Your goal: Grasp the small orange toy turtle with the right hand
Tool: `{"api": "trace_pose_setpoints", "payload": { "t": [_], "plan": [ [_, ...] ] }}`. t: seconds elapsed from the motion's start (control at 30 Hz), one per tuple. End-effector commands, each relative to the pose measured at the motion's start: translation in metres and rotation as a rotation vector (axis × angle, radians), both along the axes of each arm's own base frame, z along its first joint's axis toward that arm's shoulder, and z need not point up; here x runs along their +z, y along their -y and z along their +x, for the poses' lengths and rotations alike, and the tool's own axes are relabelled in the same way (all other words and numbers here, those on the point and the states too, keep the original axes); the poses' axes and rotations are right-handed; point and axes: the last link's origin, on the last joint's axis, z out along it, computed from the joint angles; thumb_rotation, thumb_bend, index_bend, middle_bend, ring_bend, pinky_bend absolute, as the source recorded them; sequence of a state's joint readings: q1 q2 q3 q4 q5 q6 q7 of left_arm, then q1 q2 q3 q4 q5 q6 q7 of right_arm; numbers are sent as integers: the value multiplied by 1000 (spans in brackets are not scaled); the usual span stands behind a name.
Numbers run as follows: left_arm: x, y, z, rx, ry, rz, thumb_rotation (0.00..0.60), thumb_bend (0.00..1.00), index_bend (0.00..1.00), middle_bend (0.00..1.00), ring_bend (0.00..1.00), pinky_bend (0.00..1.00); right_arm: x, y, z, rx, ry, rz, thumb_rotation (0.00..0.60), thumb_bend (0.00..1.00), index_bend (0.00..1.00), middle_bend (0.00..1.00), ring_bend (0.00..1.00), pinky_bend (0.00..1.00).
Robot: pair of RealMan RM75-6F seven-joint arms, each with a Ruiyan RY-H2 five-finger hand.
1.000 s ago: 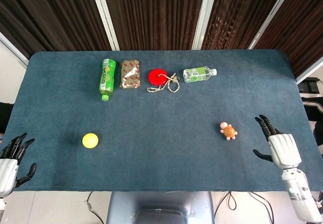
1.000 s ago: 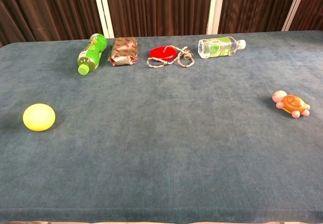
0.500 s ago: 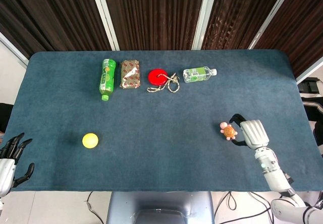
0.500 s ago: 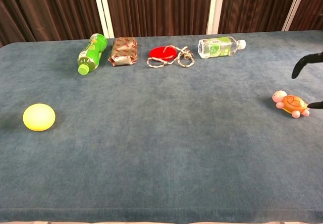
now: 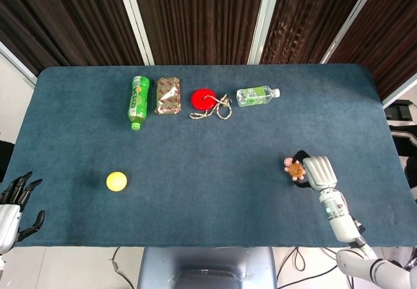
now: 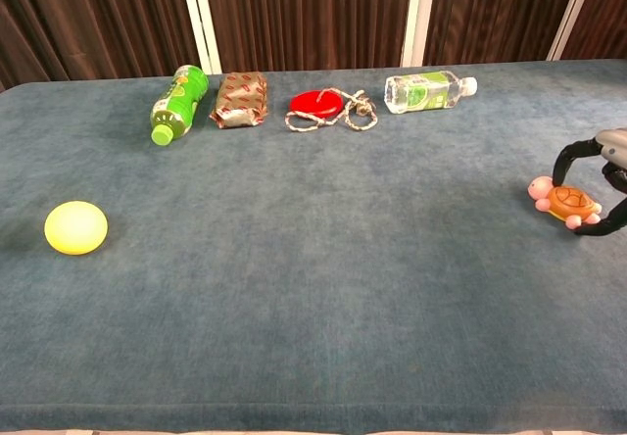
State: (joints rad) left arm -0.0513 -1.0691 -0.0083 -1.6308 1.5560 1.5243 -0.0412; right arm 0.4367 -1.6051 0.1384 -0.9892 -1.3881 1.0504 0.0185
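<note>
The small orange toy turtle (image 5: pixel 296 169) (image 6: pixel 566 202), with pink head and feet, sits on the blue table near its right front. My right hand (image 5: pixel 318 172) (image 6: pixel 612 146) is right beside it on the right. Its dark fingers arch over the turtle, with one fingertip down by the head and another by the rear. The turtle still rests on the cloth, and I see no firm grip on it. My left hand (image 5: pixel 13 207) hangs off the table's front left corner with its fingers apart and nothing in it.
A yellow ball (image 5: pixel 116 181) lies at the front left. Along the back stand a green bottle (image 5: pixel 137 100), a brown packet (image 5: pixel 168 95), a red disc with a rope (image 5: pixel 204 99) and a clear water bottle (image 5: pixel 256 96). The table's right edge (image 5: pixel 391 139) is well away from the turtle.
My right hand has moved left from the table's right front edge to the turtle, and its fingers have curled down around it. The turtle and the left hand have stayed put.
</note>
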Motion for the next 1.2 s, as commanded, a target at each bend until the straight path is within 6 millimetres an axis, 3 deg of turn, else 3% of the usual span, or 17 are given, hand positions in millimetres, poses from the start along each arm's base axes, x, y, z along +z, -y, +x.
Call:
{"api": "trace_pose_setpoints", "payload": {
  "t": [0.03,0.23,0.33,0.5,0.6,0.73,1.0,1.07,1.2],
  "plan": [
    [0,1,0,3,0,-1,600,417,155,2,44,217,-9,3,0,5,11,-9,600,186,589,447,921,1000],
    [0,0,0,5,0,-3,600,417,155,2,44,217,-16,4,-2,16,8,-18,600,239,690,527,947,1000],
    [2,1,0,5,7,4,600,416,155,3,44,217,-17,4,-6,23,-1,-45,600,256,786,620,964,1000],
    [2,1,-1,7,10,4,600,418,155,2,45,217,-16,4,-11,34,13,-50,600,124,941,793,989,1000],
    [2,1,-1,8,10,5,600,418,155,2,45,217,-14,3,-15,46,-10,-53,600,171,1000,872,1000,1000],
    [2,2,-1,7,8,4,600,417,155,3,44,217,-11,1,-17,72,-53,-58,600,328,1000,900,1000,1000],
    [2,2,-1,8,7,4,600,418,155,2,44,217,-3,-3,-20,64,12,-66,600,342,998,901,998,1000],
    [2,1,-1,10,8,4,600,417,155,3,44,217,0,-7,-22,64,26,-44,600,334,927,870,987,1000],
    [2,1,-1,10,10,5,600,416,155,3,44,217,11,-17,-22,69,46,-16,600,253,632,664,948,1000]
  ]
}}
